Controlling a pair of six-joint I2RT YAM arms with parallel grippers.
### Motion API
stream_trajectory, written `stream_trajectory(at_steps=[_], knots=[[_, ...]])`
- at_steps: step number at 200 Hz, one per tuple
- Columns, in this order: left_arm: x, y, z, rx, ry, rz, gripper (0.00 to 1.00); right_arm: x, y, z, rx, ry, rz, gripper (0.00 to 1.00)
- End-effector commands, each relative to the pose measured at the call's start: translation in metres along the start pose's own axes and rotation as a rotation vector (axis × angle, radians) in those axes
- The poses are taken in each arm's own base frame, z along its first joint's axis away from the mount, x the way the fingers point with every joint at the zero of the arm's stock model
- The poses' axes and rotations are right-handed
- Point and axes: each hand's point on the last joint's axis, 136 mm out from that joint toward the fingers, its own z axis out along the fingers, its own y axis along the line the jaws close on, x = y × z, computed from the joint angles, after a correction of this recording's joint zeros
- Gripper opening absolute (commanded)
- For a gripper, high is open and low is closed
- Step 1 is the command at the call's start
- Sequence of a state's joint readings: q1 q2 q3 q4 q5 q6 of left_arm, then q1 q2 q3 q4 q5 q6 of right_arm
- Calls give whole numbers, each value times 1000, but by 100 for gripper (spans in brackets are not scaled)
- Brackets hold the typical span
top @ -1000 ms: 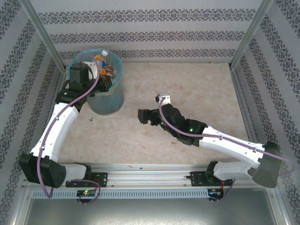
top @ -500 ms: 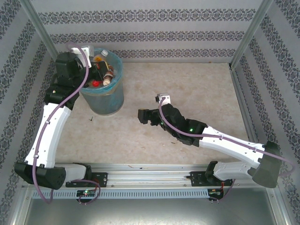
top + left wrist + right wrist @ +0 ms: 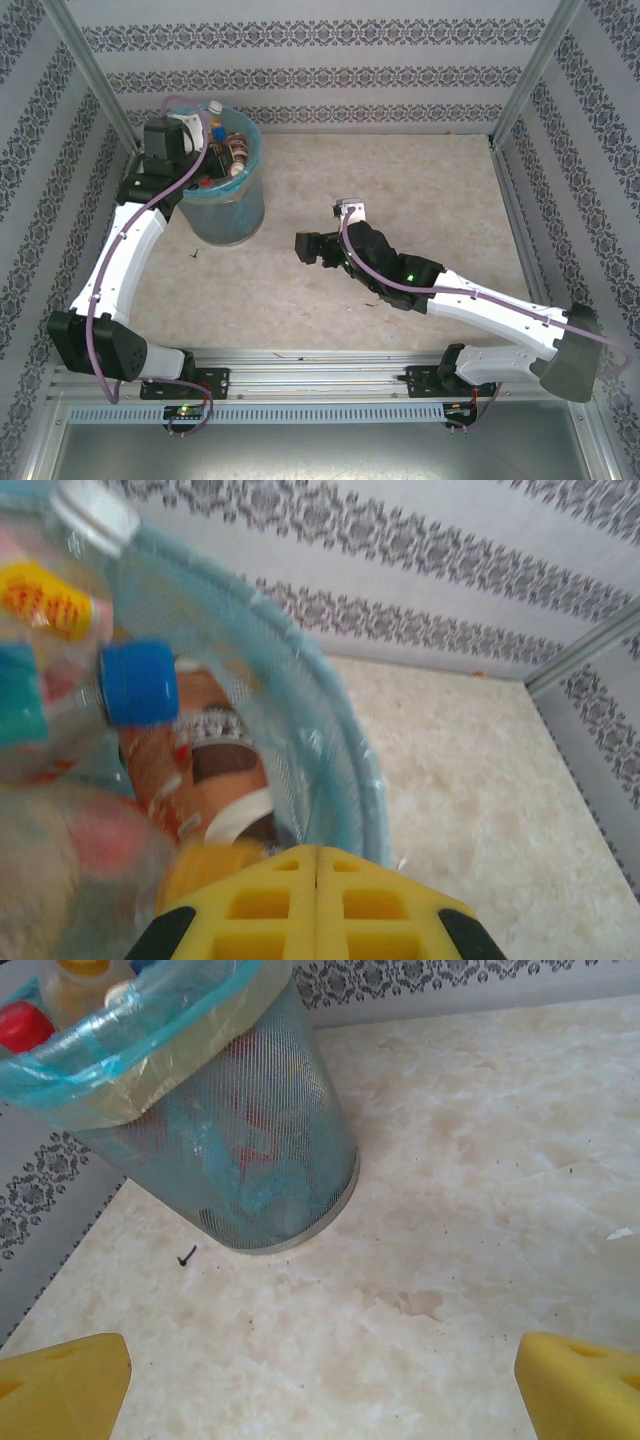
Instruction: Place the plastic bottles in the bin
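Observation:
The bin [image 3: 232, 205], a grey mesh bucket with a light-blue bag, stands at the table's back left. Several plastic bottles [image 3: 234, 152] lie inside it. In the left wrist view a clear bottle with a blue cap [image 3: 140, 680] and one with a brown label [image 3: 215, 765] lie just under the bag's rim [image 3: 340, 750]. My left gripper [image 3: 317, 865] hangs over the bin, its yellow fingers pressed together with nothing between them. My right gripper [image 3: 306, 248] hangs above mid-table, wide open and empty, facing the bin [image 3: 250, 1160].
A small black screw [image 3: 187, 1255] lies on the table just in front of the bin. A white scrap [image 3: 620, 1232] lies to the right. Patterned walls and metal posts [image 3: 528, 70] close in the table on three sides. Bare marble table [image 3: 420, 190] stretches right of the bin.
My left arm swung from over the bin's middle out to the left, then came back over the bin. Bottles inside shifted. The right arm stayed still.

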State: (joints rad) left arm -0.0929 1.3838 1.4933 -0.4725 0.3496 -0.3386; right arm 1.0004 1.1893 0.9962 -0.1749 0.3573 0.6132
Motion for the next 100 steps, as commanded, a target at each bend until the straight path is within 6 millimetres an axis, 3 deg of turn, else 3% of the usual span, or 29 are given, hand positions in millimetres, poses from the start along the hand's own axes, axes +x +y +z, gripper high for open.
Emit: stream_trajectory(at_steps=[1,23,39,61,100], knots=[[-56,-20,-44,11,-178,73,6,-41,13,-16,-35,-90,-21,98],[-74,-34,-81,31,-313,108,16,-66,15,-30,-34,-153,-64,98],[-67,-29,-101,2,-380,125,20,-81,6,-40,-4,-195,-98,98],[-32,-5,-114,-85,-425,172,24,-97,-23,-55,94,-242,-160,98],[53,79,-128,-390,-520,162,25,-113,-110,-80,362,-323,-210,98]])
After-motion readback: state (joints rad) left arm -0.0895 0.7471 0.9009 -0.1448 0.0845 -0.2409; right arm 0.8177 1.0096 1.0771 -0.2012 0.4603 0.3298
